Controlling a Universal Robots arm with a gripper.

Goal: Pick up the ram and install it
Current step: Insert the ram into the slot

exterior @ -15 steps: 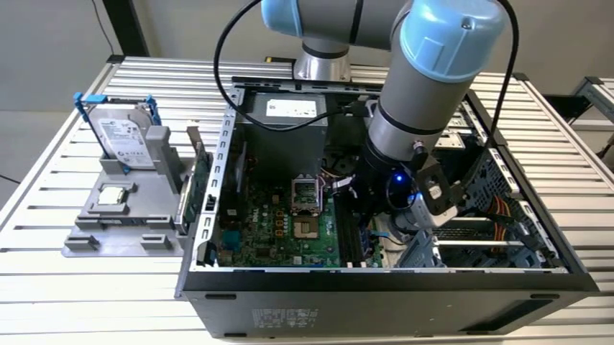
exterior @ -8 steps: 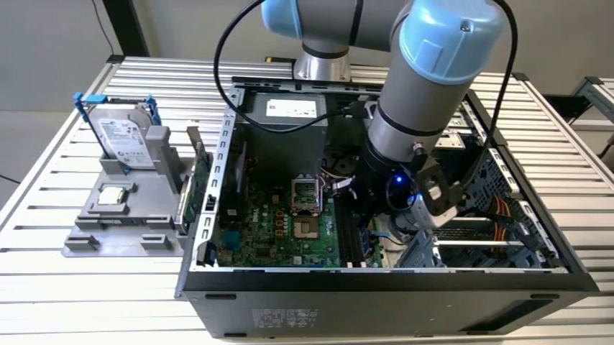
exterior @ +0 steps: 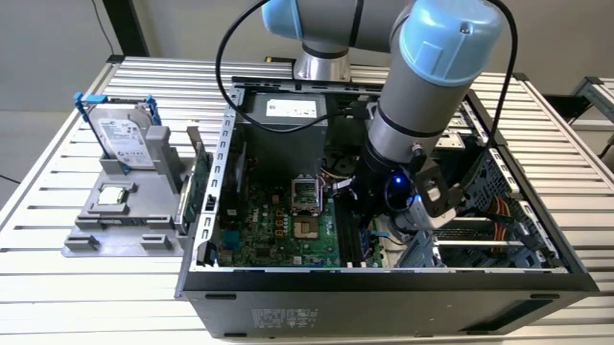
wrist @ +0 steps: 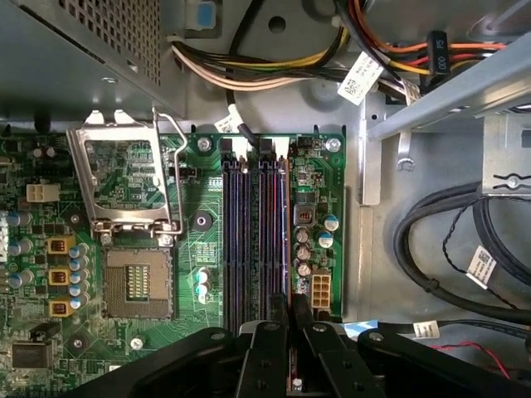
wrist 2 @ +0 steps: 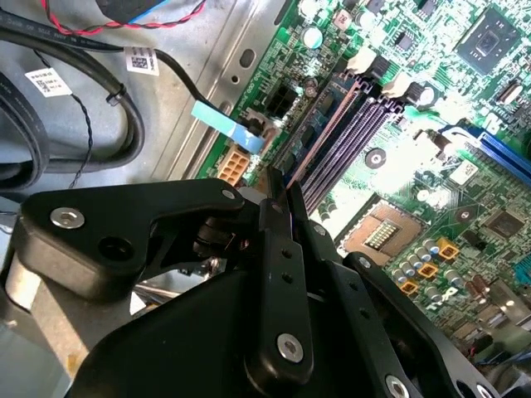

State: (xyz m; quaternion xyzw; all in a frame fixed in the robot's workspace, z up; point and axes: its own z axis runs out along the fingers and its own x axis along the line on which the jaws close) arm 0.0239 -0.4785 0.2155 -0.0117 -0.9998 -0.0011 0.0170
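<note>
Your gripper (wrist: 292, 308) is down inside the case (exterior: 384, 284), its fingers (wrist 2: 278, 249) pinched nearly closed on the ram (wrist: 286, 240). The ram stands on edge in the memory slots (wrist: 249, 240) beside the CPU socket (wrist: 137, 282).

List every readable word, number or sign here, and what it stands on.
Motherboard: DELL.
Black cable connector: P5.
Hard drive label: too small.
Power supply label: too small.
Case sticker: too small.
Cable tags in both wrist views: blurred.
</note>
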